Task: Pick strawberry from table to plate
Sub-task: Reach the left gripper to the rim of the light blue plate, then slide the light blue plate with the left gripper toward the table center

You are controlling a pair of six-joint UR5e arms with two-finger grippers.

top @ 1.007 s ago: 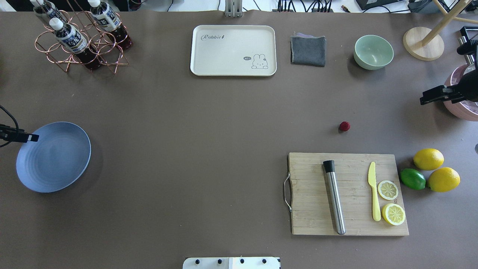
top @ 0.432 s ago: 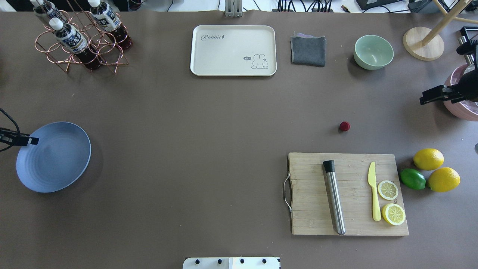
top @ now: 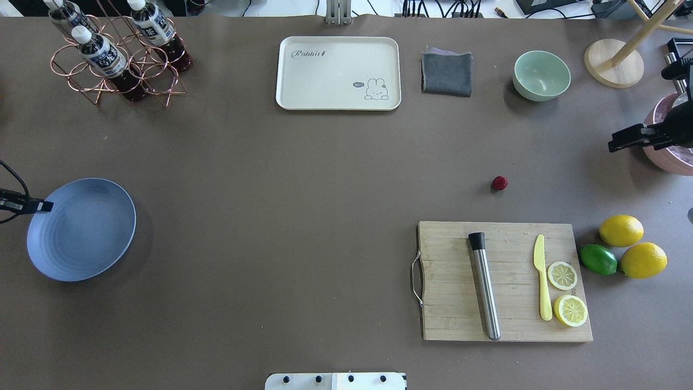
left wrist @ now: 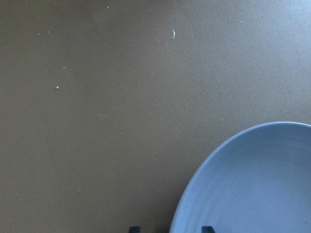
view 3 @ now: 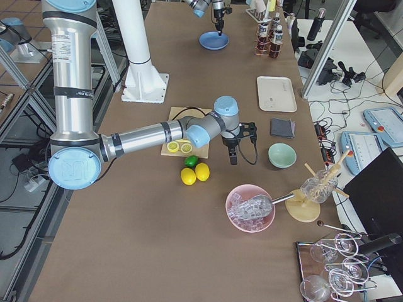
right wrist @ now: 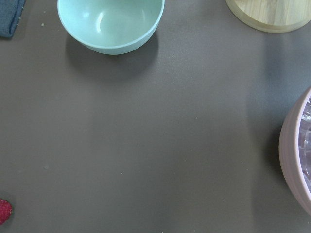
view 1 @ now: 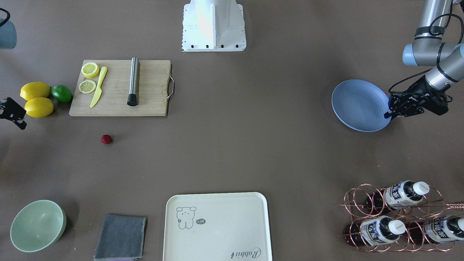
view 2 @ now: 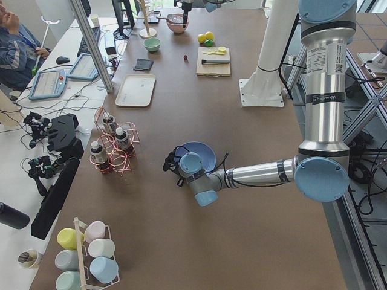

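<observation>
The strawberry [top: 499, 183] [view 1: 106, 139] lies alone on the bare table [top: 303, 189], just beyond the cutting board, and shows at the bottom left corner of the right wrist view [right wrist: 4, 211]. My right gripper [top: 612, 146] [view 1: 20, 123] hovers well to its right with nothing in it, and its fingers look apart. The light-blue plate [top: 81, 230] [view 1: 359, 105] [left wrist: 252, 184] rests flat at the far left. My left gripper [top: 46, 206] [view 1: 388, 114] [left wrist: 170, 229] is closing on the plate's near rim, one fingertip on each side of the rim.
A wooden cutting board [top: 449, 281] holds a steel muddler, a yellow knife and lemon slices. Two lemons [top: 621, 230] and a lime [top: 598, 259] sit to its right. At the back stand a pale-green bowl [top: 541, 75], a grey cloth [top: 446, 72], a cream tray [top: 335, 70] and a bottle rack [top: 116, 59]. A pink bowl [top: 671, 162] is to the right of my right gripper.
The plate has shifted a little to the right and settled flat. My left gripper has drawn back slightly towards the left edge. The right arm and the strawberry have stayed put.
</observation>
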